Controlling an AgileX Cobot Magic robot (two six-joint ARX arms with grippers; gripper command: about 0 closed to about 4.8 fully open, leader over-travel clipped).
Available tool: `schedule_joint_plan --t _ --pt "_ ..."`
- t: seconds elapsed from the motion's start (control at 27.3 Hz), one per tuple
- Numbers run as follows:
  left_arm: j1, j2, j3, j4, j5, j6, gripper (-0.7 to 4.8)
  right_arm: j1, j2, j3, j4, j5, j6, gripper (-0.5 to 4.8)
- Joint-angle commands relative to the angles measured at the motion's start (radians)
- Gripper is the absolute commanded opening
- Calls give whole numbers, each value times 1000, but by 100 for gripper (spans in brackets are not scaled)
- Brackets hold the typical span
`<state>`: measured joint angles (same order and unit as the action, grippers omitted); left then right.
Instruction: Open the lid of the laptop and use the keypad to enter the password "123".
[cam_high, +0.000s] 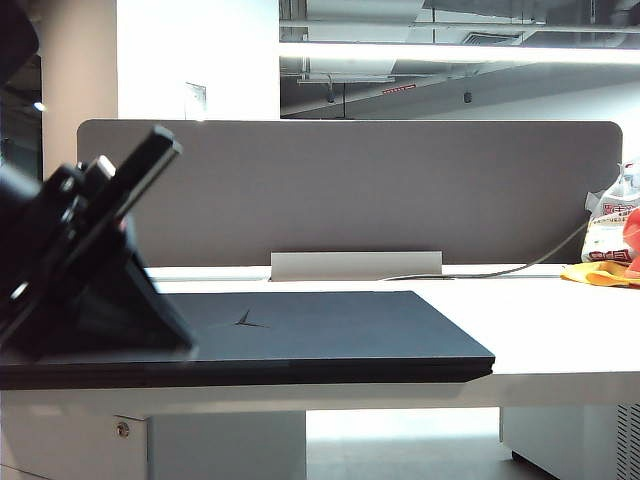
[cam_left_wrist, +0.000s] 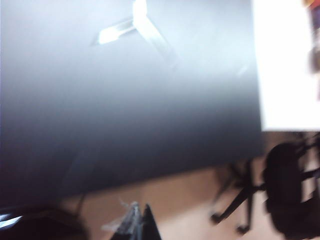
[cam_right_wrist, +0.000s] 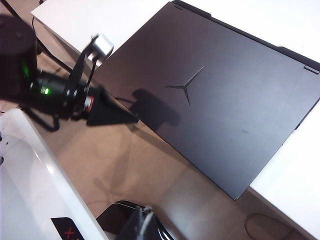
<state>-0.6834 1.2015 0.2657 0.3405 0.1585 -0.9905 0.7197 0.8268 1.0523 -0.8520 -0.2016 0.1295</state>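
Observation:
The laptop (cam_high: 340, 335) lies closed on the white desk (cam_high: 560, 330), its dark lid (cam_right_wrist: 225, 110) flat with the Y-shaped emblem (cam_right_wrist: 186, 87) facing up. The keypad is hidden under the lid. My left gripper (cam_high: 175, 335) is shut with nothing in it. It hovers by the laptop's front left corner, its wedge-shaped fingers (cam_right_wrist: 112, 114) casting a shadow on the lid. In the left wrist view the left gripper (cam_left_wrist: 141, 209) sits beyond the lid's (cam_left_wrist: 130, 100) front edge, over the floor. My right gripper (cam_right_wrist: 142, 214) is shut and empty, off the desk in front of the laptop.
A grey divider board (cam_high: 350, 190) stands along the back of the desk, with a pale stand (cam_high: 355, 265) and a cable (cam_high: 500, 272) at its foot. A plastic bag (cam_high: 610, 225) sits at the far right. An office chair (cam_left_wrist: 285, 190) stands on the floor.

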Motion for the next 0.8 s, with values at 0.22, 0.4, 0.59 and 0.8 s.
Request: schedule_joint_plan --t 0.22,0.4,0.59,0.8 --pt "-163 -1 14 -107 -130 131 -6 0 0 2 11 2 -3 -5" --pt "-179 -1 117 -344 -180 349 -6 1 7 2 11 1 -3 -5" --pt "-179 -1 247 -556 -294 575 -6 1 15 2 11 1 -3 -5" --pt "-179 -1 369 -706 -451 862 -6 1 18 2 11 1 -3 -5"
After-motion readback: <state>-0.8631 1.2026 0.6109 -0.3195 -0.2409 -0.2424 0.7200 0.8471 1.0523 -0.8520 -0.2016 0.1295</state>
